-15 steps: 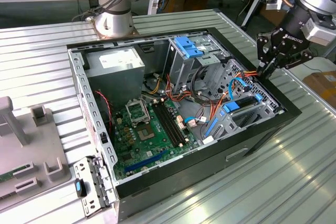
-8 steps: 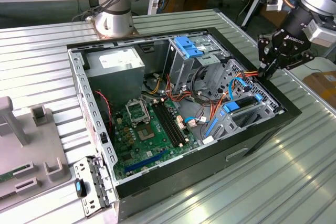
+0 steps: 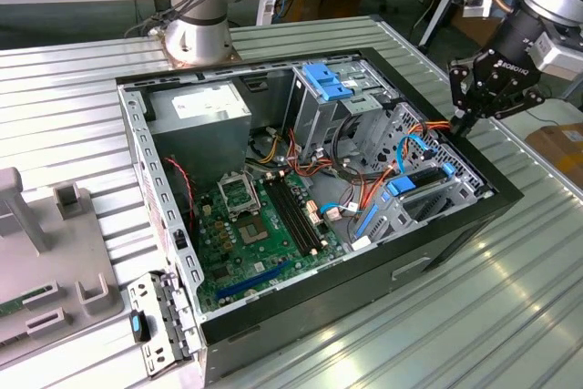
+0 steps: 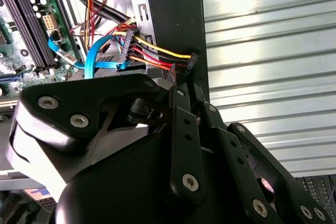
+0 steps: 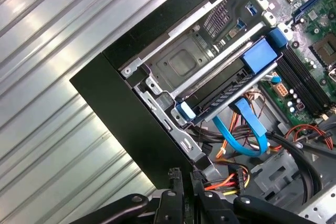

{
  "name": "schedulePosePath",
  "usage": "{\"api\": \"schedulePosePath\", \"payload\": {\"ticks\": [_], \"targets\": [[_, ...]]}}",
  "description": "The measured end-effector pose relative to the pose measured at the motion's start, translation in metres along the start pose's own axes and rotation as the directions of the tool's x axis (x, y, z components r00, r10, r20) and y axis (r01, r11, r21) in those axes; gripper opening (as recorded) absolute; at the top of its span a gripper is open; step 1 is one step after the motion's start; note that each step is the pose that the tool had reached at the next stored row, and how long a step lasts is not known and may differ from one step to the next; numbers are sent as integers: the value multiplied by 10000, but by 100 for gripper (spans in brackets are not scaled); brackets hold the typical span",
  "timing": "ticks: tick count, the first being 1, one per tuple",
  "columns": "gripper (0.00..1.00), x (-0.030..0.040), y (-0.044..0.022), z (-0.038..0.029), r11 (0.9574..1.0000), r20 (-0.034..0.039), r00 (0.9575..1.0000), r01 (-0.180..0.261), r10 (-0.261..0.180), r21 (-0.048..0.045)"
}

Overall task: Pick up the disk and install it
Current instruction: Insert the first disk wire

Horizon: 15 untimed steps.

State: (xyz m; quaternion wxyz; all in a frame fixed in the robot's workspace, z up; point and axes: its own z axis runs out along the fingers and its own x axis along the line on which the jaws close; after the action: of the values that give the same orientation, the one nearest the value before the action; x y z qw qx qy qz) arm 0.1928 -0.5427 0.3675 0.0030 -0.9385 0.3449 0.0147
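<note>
Gripper (image 3: 463, 123) hangs over the computer case (image 3: 510, 196) at the wall on the exterior view's right. Its 2 fingers (image 5: 174, 178) are drawn close together, almost no gap. The tips sit on a black plug (image 4: 192, 61) with yellow, red, orange and black wires (image 4: 157, 52). They pinch the plug.

The disk (image 5: 226, 95) sits edge-on in the metal drive cage (image 5: 181, 62) inside the case, near that same wall, apart from the gripper. In the first wrist view it shows as a thin dark slab with blue plastic tabs (image 5: 261, 56) at both ends. A flat blue cable (image 5: 251, 127) loops just beside it.

Handling, as a judgement:
- It's a rigid metal block, likely dense for its size, and it won't flex.
- The face is probably smooth and slippery. The plastic bracket gives a better hold.
- Best taken by the 2 long sides across the bracket, not by the label face or the connector end.
- It's likely shock-sensitive, so no dropping or knocking against the cage.

Materials:
- The cage is bare stamped steel with holes and bent lips.
- The case rim is matte black.
- The table (image 3: 510, 316) is ribbed shiny metal.
- The green circuit board (image 3: 246, 243) carries black slots.
- The cables are soft and tangled, so they could snag.
</note>
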Motion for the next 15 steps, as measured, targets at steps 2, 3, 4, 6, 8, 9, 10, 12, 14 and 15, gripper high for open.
{"api": "schedulePosePath", "payload": {"ticks": [2,3,4,6,8,9,10,12,14,15], "targets": [[17,-6,3,-89,10000,-16,10000,0,0,7],[17,-8,5,-113,10000,-21,10000,-1,1,11],[17,-11,6,-136,10000,-23,10000,0,0,18],[17,-18,12,-173,10000,-25,10000,0,0,39],[17,-36,26,-177,10000,-21,10000,1,-1,72],[17,-42,32,-178,10000,-21,10000,1,-1,77],[17,-42,32,-177,10000,-21,10000,2,-2,77],[17,-42,32,-178,10000,-21,10000,3,-3,77],[17,-62,56,-177,10000,-7,10000,-29,29,96],[17,-72,67,-177,9999,-6,10000,-42,42,97]]}}
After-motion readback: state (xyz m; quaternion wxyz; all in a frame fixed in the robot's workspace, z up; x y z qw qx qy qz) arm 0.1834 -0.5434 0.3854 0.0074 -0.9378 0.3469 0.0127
